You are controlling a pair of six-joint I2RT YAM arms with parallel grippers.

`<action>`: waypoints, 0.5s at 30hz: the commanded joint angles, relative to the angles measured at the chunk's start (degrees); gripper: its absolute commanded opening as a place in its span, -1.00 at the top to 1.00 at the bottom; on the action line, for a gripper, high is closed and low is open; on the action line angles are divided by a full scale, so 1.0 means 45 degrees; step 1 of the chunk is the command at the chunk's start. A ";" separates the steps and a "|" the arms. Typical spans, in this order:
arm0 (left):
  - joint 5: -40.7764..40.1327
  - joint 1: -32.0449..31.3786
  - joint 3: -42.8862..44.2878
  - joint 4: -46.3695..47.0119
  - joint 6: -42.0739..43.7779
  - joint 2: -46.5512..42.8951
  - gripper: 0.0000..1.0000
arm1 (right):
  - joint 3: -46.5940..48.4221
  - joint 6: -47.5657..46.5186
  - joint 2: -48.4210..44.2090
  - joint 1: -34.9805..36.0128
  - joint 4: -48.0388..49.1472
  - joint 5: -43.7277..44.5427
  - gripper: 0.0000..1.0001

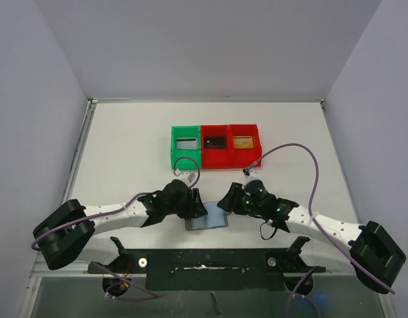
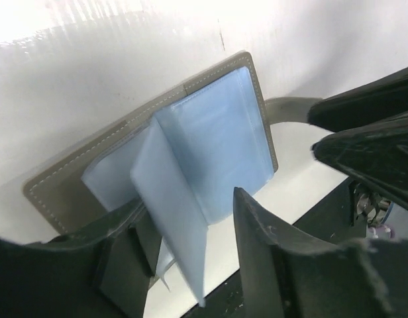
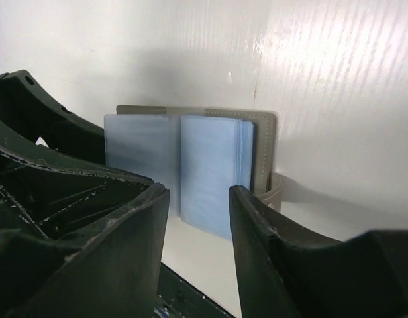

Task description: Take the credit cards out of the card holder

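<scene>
The card holder [image 1: 207,221] lies open on the surface [image 1: 124,152] at 6 o'clock. My left jaws are spread around one blue page [image 2: 167,212] that looks soft and slippery. My right jaws are spread and empty. I'd pinch the page's loose edge.

The worktop [image 1: 124,146] is a flat white surface. Three open-topped bins stand directly on it in one row toward the far side, with adjacent walls touching: a green bin [image 1: 175,142] at the left, a centre red bin [image 1: 215,159] and an end red bin [image 1: 245,159] at the right. The card holder [image 1: 207,220] lies well apart from this row, close to the near edge. It is opened out, grey cover down, bluish sleeves uppermost. Its tab [image 3: 273,189] projects from one edge.
</scene>
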 commanded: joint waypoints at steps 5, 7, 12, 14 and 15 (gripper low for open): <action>-0.1946 0.0037 0.1507 -0.2544 0.0916 -0.2104 -0.29 | 0.2052 -0.2362 -0.2241 -0.0639 -0.2973 0.2577 -0.08; -0.3363 0.0105 0.2094 -0.3820 0.0947 -0.2616 -0.39 | 0.2477 -0.2910 -0.2623 -0.0803 -0.3536 0.3502 -0.15; -0.6895 0.1070 0.3421 -0.6713 0.1507 -0.4268 -0.58 | 0.3420 -0.4192 -0.3248 -0.1642 -0.4745 0.6125 -0.34; -0.7011 0.2151 0.3830 -0.7270 0.2033 -0.5065 -0.62 | 0.3707 -0.4982 -0.3385 -0.2360 -0.4789 0.6390 -0.42; -0.6911 0.2841 0.4007 -0.7498 0.2324 -0.5587 -0.64 | 0.3847 -0.5402 -0.3421 -0.2864 -0.4738 0.6362 -0.45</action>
